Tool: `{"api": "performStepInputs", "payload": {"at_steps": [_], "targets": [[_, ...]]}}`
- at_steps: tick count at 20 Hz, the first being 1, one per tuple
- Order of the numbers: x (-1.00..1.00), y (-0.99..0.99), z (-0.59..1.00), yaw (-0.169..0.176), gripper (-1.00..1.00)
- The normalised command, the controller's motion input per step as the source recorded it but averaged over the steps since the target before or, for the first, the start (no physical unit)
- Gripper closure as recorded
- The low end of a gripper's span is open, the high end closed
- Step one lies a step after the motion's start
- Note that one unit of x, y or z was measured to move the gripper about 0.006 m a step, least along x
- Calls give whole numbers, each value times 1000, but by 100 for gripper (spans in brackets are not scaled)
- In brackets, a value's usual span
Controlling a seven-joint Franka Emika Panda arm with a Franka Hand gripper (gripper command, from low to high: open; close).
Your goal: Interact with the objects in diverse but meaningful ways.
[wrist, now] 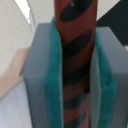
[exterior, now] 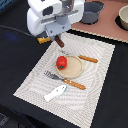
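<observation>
Exterior view: pincer point(exterior: 58, 40) clamped on sausage point(exterior: 60, 43) above placemat point(exterior: 97, 65); tomato point(exterior: 61, 62) on plate point(exterior: 75, 70).

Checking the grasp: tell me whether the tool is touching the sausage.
Touching. The wrist view shows the sausage clamped between the tool's green pads, no gap either side.

Sausage point(wrist: 75, 60): both ends cut off by the wrist view's edges; in the exterior view its upper part is hidden inside the tool point(exterior: 56, 39).
Bread-like block point(exterior: 44, 39): mostly hidden behind the tool.
A grey pot, partly hidden by the tool, and a cream-coloured bowl, cut by the right frame edge: beyond the tool.
Tabletop under the tool: blurred in the wrist view.
</observation>
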Motion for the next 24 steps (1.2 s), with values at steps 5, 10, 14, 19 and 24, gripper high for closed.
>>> {"api": "performStepInputs", "payload": {"at_steps": [5, 10, 14, 19, 24], "targets": [[-723, -550, -99, -39, 100], [-672, -638, -105, -18, 100], [-666, -573, -228, -40, 100], [-782, -395, -435, -68, 100], [-890, -247, -569, -82, 100]]}}
